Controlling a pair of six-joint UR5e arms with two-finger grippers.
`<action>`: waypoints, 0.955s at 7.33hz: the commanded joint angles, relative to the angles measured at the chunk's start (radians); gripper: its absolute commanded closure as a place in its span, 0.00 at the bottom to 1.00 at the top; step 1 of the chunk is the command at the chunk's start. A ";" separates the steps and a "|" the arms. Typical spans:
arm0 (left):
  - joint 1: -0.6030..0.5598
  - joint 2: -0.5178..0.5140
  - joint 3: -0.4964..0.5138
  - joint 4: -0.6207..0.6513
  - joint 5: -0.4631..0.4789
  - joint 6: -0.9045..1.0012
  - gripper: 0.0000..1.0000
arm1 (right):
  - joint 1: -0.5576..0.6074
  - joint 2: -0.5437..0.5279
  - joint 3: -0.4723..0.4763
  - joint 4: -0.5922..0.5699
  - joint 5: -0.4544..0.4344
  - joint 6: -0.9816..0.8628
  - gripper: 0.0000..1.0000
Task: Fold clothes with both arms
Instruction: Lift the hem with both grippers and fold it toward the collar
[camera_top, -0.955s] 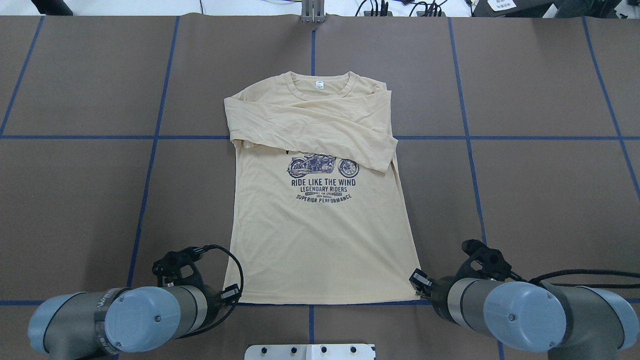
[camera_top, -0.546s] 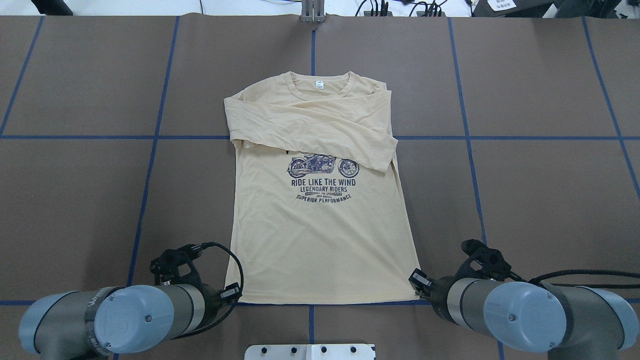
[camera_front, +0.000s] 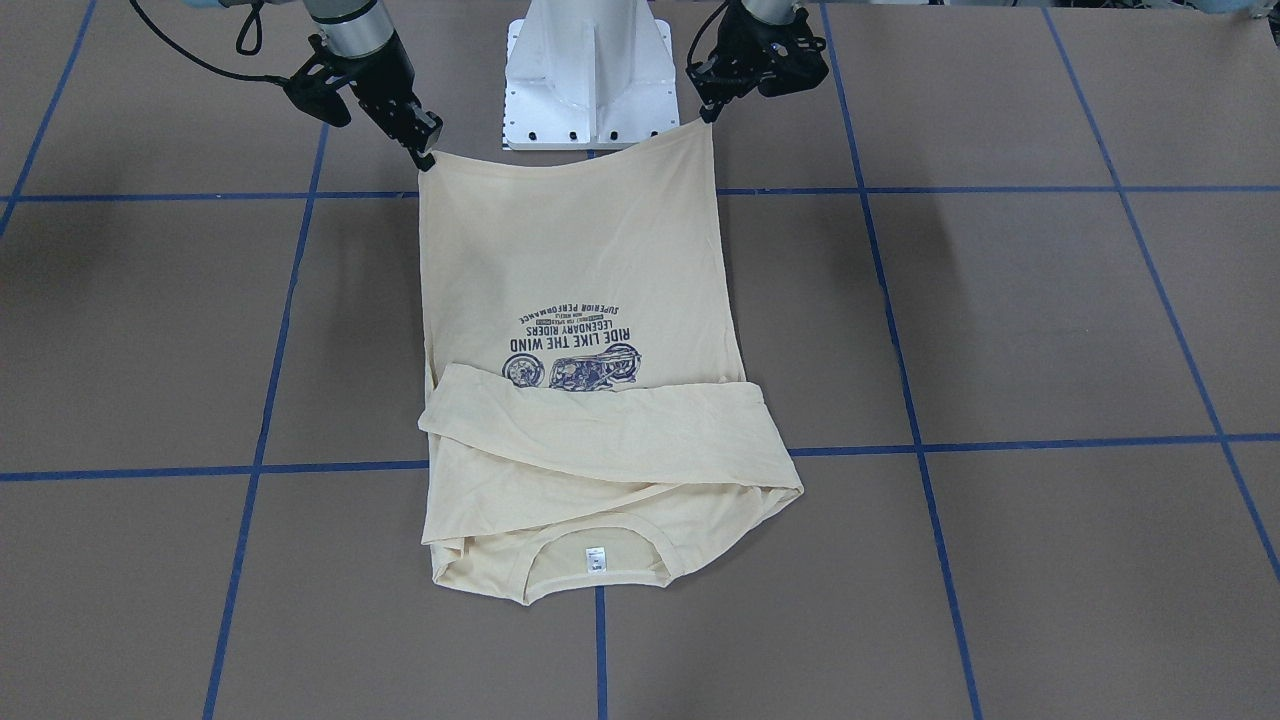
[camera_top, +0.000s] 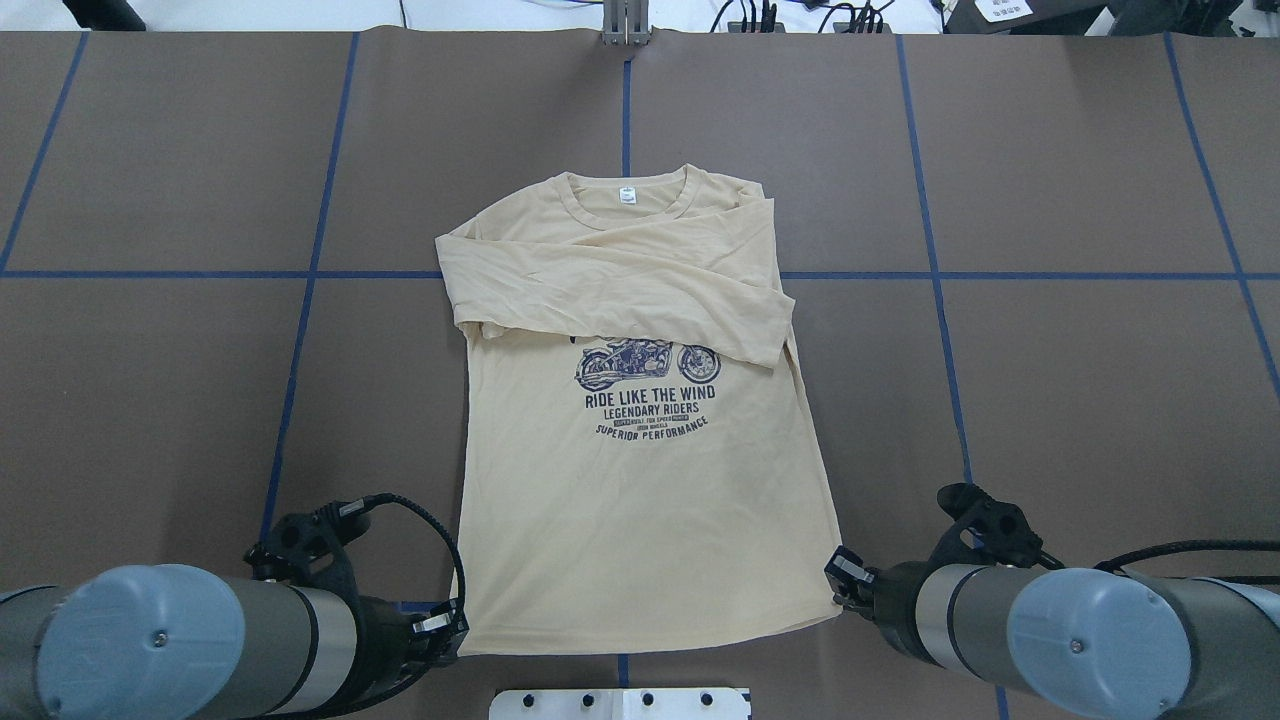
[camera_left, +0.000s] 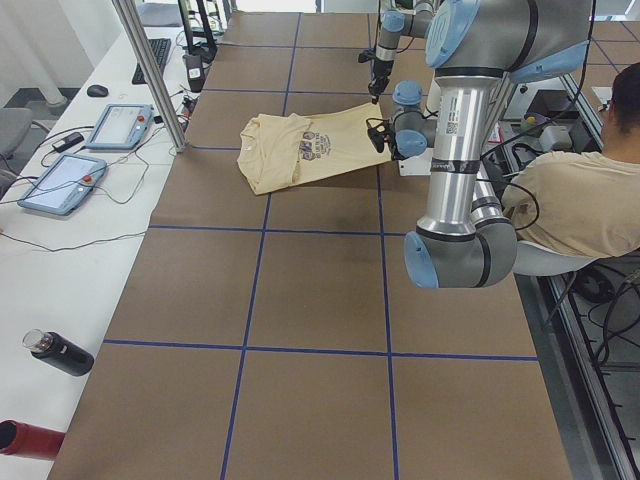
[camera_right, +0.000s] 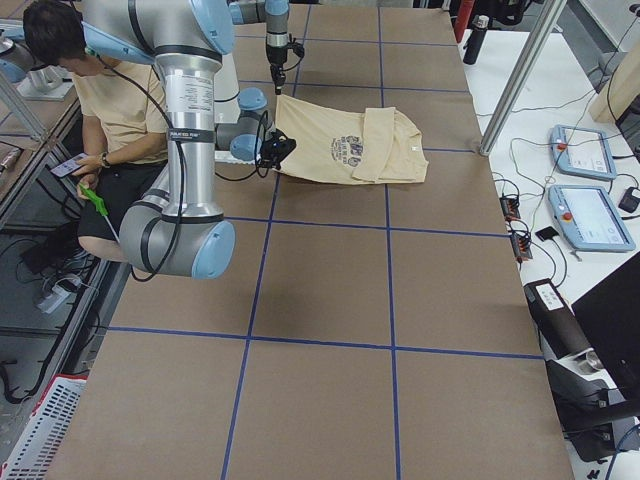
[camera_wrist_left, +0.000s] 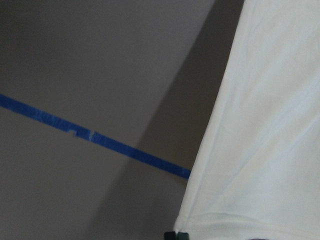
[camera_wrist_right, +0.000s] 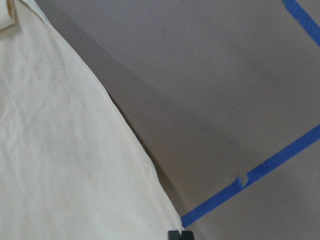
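Observation:
The cream long-sleeved T-shirt (camera_top: 640, 500) lies print-up on the brown table, collar far from the robot, both sleeves folded across the chest (camera_front: 600, 430). My left gripper (camera_top: 450, 625) is shut on the hem's left corner, which appears on the right in the front view, where the left gripper (camera_front: 708, 118) holds it. My right gripper (camera_top: 838, 572) is shut on the other hem corner, as the right gripper (camera_front: 428, 155) also shows there. Both corners are lifted off the table and the hem sags between them. The wrist views show shirt cloth (camera_wrist_left: 265, 125) (camera_wrist_right: 65, 150) above the brown table.
The white pedestal base (camera_front: 588, 75) stands just behind the lifted hem. Blue tape lines (camera_top: 625, 100) grid the table. A seated person (camera_left: 580, 200) is beside the robot. Tablets (camera_left: 120, 125) and a bottle (camera_left: 60, 352) lie on the white side table.
Both arms have drawn back toward the robot with the hem corners held. The whole shirt has slid a little toward the robot, and the hem now lies past the near tape line.

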 joint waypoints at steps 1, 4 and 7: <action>-0.007 0.004 -0.067 0.034 -0.013 -0.025 1.00 | 0.004 -0.033 0.089 -0.001 0.044 0.001 1.00; -0.135 -0.017 -0.063 0.029 -0.006 0.026 1.00 | 0.241 0.077 0.006 -0.019 0.268 -0.022 1.00; -0.368 -0.099 0.068 0.019 -0.038 0.262 1.00 | 0.556 0.380 -0.252 -0.227 0.472 -0.321 1.00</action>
